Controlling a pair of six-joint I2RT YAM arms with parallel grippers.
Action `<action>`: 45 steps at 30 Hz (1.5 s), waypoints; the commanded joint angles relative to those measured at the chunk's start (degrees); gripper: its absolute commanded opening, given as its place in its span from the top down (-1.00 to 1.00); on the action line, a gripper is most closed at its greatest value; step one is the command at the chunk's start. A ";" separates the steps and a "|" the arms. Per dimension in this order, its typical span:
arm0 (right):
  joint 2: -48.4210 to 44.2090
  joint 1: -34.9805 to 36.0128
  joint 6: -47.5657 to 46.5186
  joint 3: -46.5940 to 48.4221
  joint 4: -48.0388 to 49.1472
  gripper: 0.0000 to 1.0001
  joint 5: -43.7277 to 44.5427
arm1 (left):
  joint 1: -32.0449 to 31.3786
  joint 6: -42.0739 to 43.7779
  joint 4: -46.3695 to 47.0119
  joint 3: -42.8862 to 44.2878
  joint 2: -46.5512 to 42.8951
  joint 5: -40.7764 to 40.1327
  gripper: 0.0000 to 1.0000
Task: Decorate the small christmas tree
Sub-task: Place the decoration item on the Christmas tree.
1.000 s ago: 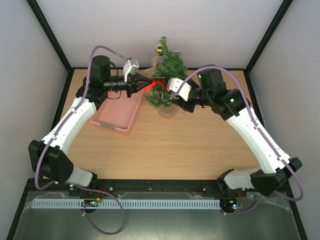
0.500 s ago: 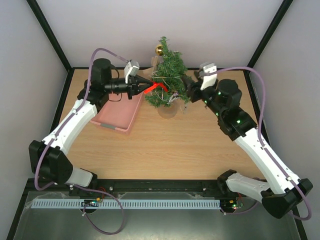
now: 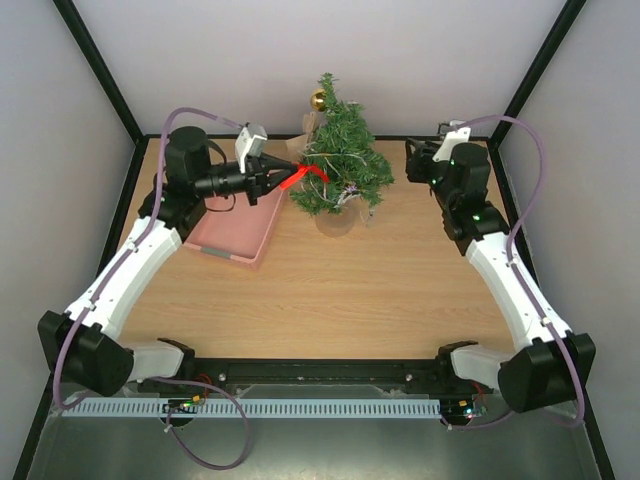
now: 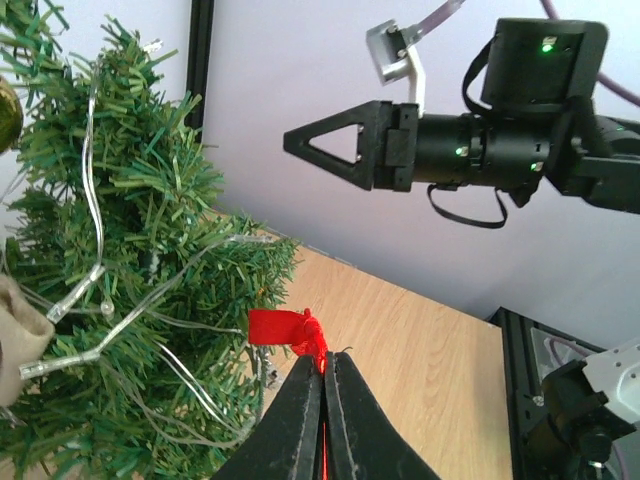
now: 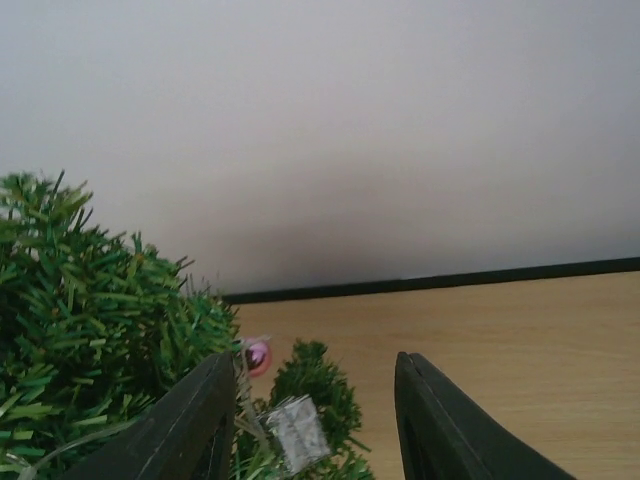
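Note:
The small christmas tree (image 3: 340, 160) stands at the back middle of the table, with pale light string through its branches. My left gripper (image 3: 283, 172) is shut on a red ribbon ornament (image 3: 305, 174), which it holds against the tree's left side. In the left wrist view the red ribbon (image 4: 285, 328) sticks out of the closed fingertips (image 4: 325, 365) beside the branches (image 4: 120, 300). My right gripper (image 3: 412, 160) hangs open to the right of the tree, apart from it. Between its fingers (image 5: 315, 365) I see mostly the bare table and the wall beyond.
A pink tray (image 3: 240, 225) lies left of the tree under the left arm. On the tree hang a gold bauble (image 3: 317, 99), a pink bauble (image 5: 258, 356) and a small silver gift box (image 5: 295, 430). Black frame posts edge the table.
My right arm has drawn back from the tree's front to the right rear, and its jaws stand open. The left gripper stays shut on the red ribbon and has shifted slightly left.

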 commanded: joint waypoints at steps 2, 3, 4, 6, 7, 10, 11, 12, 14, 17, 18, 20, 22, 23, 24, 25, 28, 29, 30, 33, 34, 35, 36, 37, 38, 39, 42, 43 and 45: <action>2.19 -0.13 1.60 2.63 2.68 0.16 -7.26 | -0.24 -8.31 7.06 -3.39 -2.75 -0.80 0.95; 2.25 -0.12 1.81 3.14 2.62 0.16 -8.54 | -0.36 -10.34 9.52 -4.22 -3.09 -0.69 0.95; 2.25 -0.08 1.97 3.46 2.68 0.16 -9.65 | -0.46 -12.04 12.18 -4.92 -3.33 -0.73 0.95; 1.93 -0.12 1.92 3.72 2.74 0.15 -10.75 | -0.95 -14.17 16.22 -5.49 -3.14 -0.68 0.95; 1.84 -0.13 1.67 3.90 2.51 0.15 -10.90 | -1.34 -14.61 17.04 -5.09 -2.74 -0.79 0.95; 1.62 -0.07 1.08 5.02 1.16 0.15 -12.04 | -3.41 -15.02 18.41 -3.56 -0.83 -3.48 0.95; 1.33 -0.13 0.84 5.32 0.93 0.15 -13.11 | -4.34 -15.19 19.19 -3.23 -0.30 -4.86 0.95; 0.88 -0.14 0.51 5.35 1.21 0.13 -14.51 | -5.09 -15.52 20.35 -2.93 0.35 -6.63 0.95; -0.59 -0.11 0.17 4.90 1.99 0.11 -16.81 | -6.38 -17.14 22.31 -2.06 1.92 -8.66 0.95; -2.94 -0.09 0.92 4.56 2.36 0.10 -13.77 | -8.92 -17.75 25.35 -1.03 4.14 -12.16 0.95; -3.65 -0.10 1.49 4.32 2.68 0.11 -11.76 | -10.01 -17.53 26.15 -0.88 4.86 -13.77 0.95; -5.16 -0.07 2.36 3.15 4.55 0.12 -9.79 | -11.61 -17.59 27.46 -0.26 6.70 -16.29 0.95; -6.58 -0.13 3.12 1.62 6.99 0.13 -9.58 | -13.04 -18.41 29.33 0.21 8.58 -18.18 0.95; -7.19 -0.14 3.72 1.12 7.58 0.13 -8.82 | -13.68 -18.94 30.64 0.31 9.48 -19.00 0.95; -7.84 -0.13 4.29 0.74 8.00 0.13 -7.98 | -14.30 -19.20 32.05 0.33 10.11 -19.80 0.95; -8.38 -0.12 4.47 0.41 8.43 0.13 -7.38 | -14.92 -19.08 33.21 0.29 10.76 -20.88 0.95; -9.47 -0.14 4.36 -0.24 9.16 0.13 -6.28 | -16.39 -17.22 34.63 0.88 12.79 -24.51 0.95; -9.58 -0.10 4.24 -0.16 8.89 0.13 -6.14 | -16.52 -16.92 34.58 1.27 13.63 -25.27 0.95; -9.67 -0.08 4.04 -0.06 8.60 0.13 -6.12 | -16.51 -16.81 34.46 1.63 14.28 -25.96 0.95; -10.23 -0.07 3.81 -0.33 8.40 0.13 -6.38 | -16.51 -16.26 34.37 1.82 15.54 -28.03 0.95; -10.42 -0.08 3.67 -0.59 8.41 0.13 -6.39 | -16.53 -15.84 34.25 1.78 15.71 -28.82 0.95; -10.60 -0.11 3.59 -0.78 8.42 0.13 -6.34 | -16.51 -15.43 34.07 1.68 15.82 -29.49 0.95; -10.66 -0.11 3.57 -1.08 8.54 0.13 -6.36 | -16.51 -14.85 33.75 1.65 15.99 -30.04 0.95; -10.66 -0.11 3.50 -1.32 8.79 0.13 -6.55 | -16.51 -14.27 33.45 1.58 16.21 -30.61 0.95; -10.60 -0.14 3.56 -1.47 8.98 0.13 -6.87 | -16.51 -13.65 33.14 1.45 16.27 -31.19 0.95; -10.32 -0.14 3.69 -1.47 9.02 0.13 -7.43 | -16.51 -13.03 33.04 1.21 16.31 -31.75 0.95; -9.20 -0.06 4.24 -1.06 8.58 0.13 -9.16 | -16.55 -11.12 33.60 0.24 16.22 -33.64 0.95; -8.91 -0.06 4.39 -1.22 8.78 0.13 -9.84 | -16.55 -10.77 33.70 0.16 16.35 -33.98 0.95; -8.11 -0.05 4.53 -1.17 8.98 0.13 -11.25 | -16.51 -10.14 33.35 0.18 16.68 -34.24 0.95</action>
